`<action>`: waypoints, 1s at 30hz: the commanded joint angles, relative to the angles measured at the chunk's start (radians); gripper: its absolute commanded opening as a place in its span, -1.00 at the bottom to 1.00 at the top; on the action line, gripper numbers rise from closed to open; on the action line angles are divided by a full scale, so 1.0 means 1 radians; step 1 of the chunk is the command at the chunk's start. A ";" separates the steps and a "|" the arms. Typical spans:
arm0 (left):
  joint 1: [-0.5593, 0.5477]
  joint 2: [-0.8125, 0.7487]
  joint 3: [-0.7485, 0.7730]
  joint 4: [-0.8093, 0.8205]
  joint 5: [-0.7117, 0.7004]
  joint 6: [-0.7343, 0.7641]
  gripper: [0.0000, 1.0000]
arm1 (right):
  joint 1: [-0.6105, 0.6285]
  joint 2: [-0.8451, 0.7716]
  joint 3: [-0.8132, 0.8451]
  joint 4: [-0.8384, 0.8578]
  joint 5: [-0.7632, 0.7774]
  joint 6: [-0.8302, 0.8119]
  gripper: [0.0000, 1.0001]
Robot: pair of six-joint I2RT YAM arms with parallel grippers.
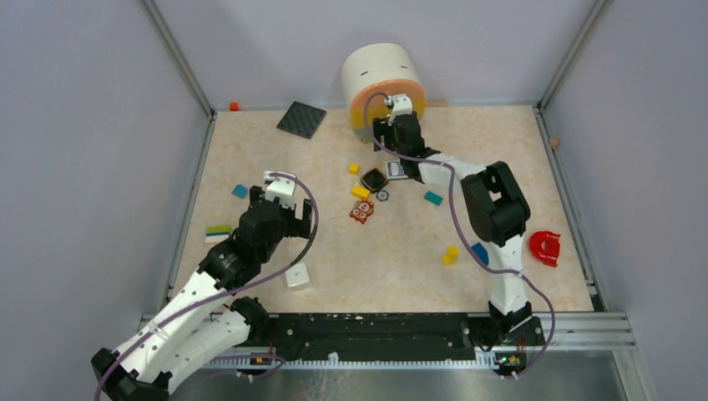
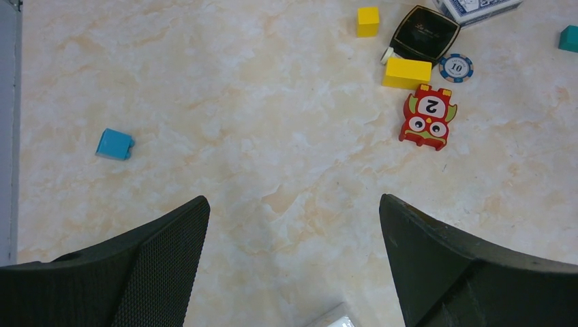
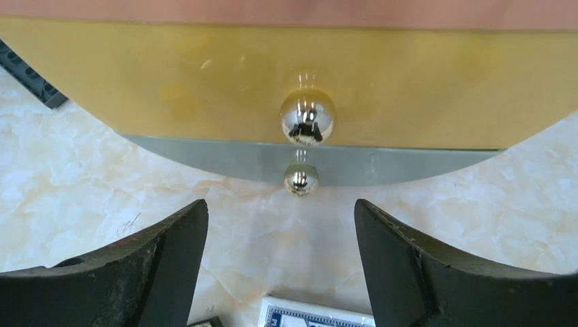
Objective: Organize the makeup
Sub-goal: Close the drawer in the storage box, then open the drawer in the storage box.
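Note:
The black square compact [image 1: 373, 178] lies mid-table beside the blue-backed deck of cards [image 1: 396, 170]. It also shows in the left wrist view [image 2: 424, 34]. The brush, pencils, silver tool and clear pouch are out of view. My left gripper [image 1: 288, 219] hangs open and empty over bare tabletop [image 2: 293, 204], left of the compact. My right gripper [image 1: 392, 113] is open and empty [image 3: 281, 208]. It faces the orange-fronted cream drum [image 1: 382, 77], close to its chrome knob [image 3: 307, 117]. The card deck [image 3: 313, 317] lies just behind its fingers.
Yellow blocks [image 1: 361, 191], a red owl tile [image 1: 361, 211], a poker chip [image 1: 382, 195] and a teal block [image 1: 432, 198] surround the compact. A blue block [image 1: 240, 190], a striped piece [image 1: 218, 233] and a white flat item [image 1: 296, 275] lie near the left arm. A red horseshoe [image 1: 544, 247] lies at the right and a black plate [image 1: 301, 119] at the back.

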 commanded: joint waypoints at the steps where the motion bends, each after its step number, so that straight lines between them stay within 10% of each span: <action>1: 0.007 -0.012 -0.006 0.050 0.014 0.010 0.98 | -0.008 0.027 0.110 -0.006 0.048 0.013 0.53; 30: 0.050 -0.008 -0.013 0.067 0.064 0.018 0.98 | -0.063 0.235 0.278 -0.033 -0.010 0.088 -0.10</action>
